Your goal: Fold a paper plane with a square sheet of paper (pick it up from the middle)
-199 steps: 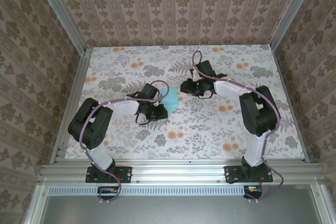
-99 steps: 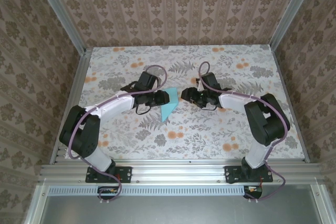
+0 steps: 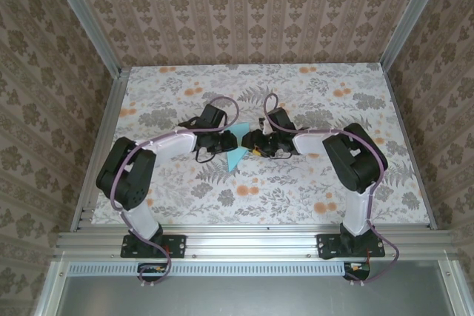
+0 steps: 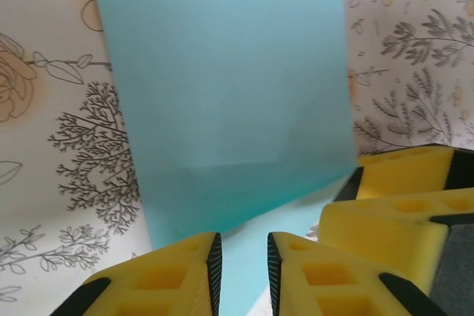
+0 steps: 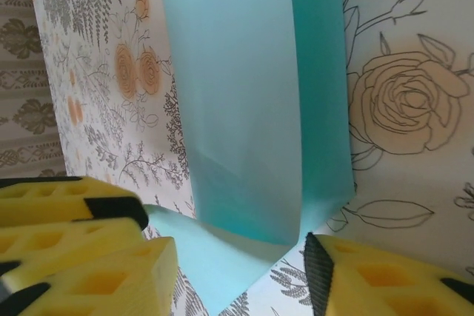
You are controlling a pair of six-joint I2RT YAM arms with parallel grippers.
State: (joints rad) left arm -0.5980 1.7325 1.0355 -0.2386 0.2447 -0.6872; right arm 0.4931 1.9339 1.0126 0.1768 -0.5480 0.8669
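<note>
Jaws of the left gripper (image 4: 242,246) stand a narrow slit apart, and the turquoise paper sheet (image 4: 229,94) shows through the slit; the fingers do not visibly press on it. Jaws of the right gripper (image 5: 241,251) stand wide open, with the near end of the same sheet lying in the gap between them. Both pairs of fingers are yellow with black edges. In each wrist view a yellow finger of the opposite gripper shows just beside the paper.

The sheet is folded, one paler layer lying over a darker one, with a straight lengthwise edge. Seen from above, it sits near the middle of the worktop (image 3: 333,183), between the two gripper tips, which face each other from left and right and nearly meet.

Surface: a white worktop printed with grey foliage and orange flowers. Surround: three walls (image 3: 244,12) in beige damask wallpaper, aluminium corner posts, and an aluminium rail (image 3: 252,240) along the near edge carrying both arm bases.

Count: one paper sheet; two arms, left arm (image 3: 159,146) and right arm (image 3: 355,157), each black and white with one purple cable.
</note>
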